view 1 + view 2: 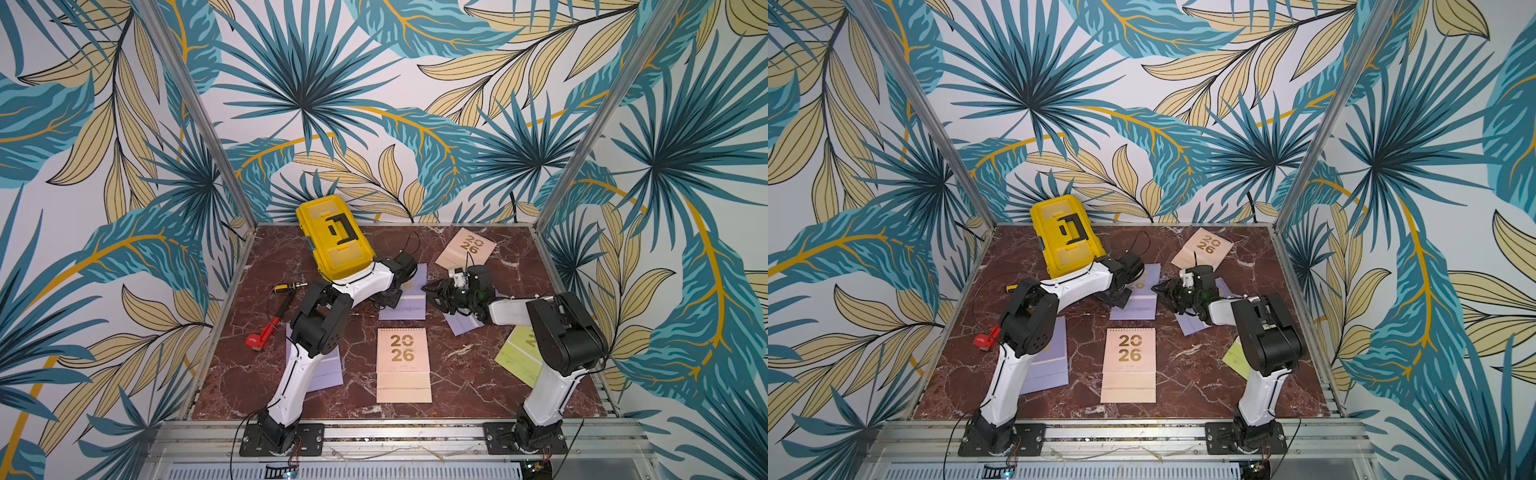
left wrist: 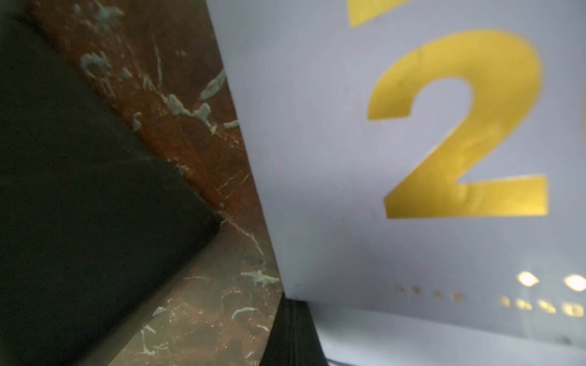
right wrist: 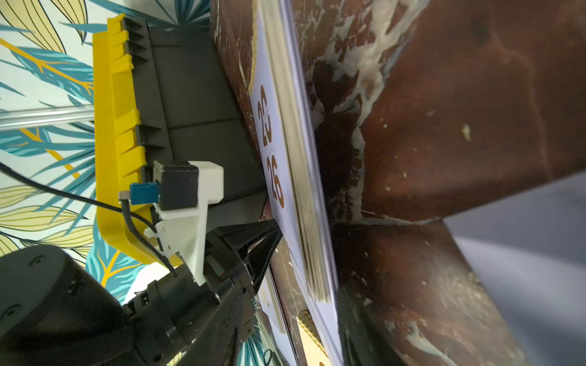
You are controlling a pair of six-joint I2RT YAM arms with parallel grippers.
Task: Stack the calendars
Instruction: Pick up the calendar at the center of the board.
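Pick-up step: left gripper (image 1: 390,300), jaws closed, presses the lilac calendar (image 1: 413,309) lying just beside the yellow toolbox (image 1: 334,237); right gripper (image 1: 430,293), opening unclear, sits at its edge away from the toolbox. Next: pinch and lift.

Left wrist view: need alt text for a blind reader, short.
Close-up of a lilac calendar with a large gold 2 on its cover, lying on the red-brown marble table. The left gripper shows as dark, blurred fingers beside the calendar's edge.
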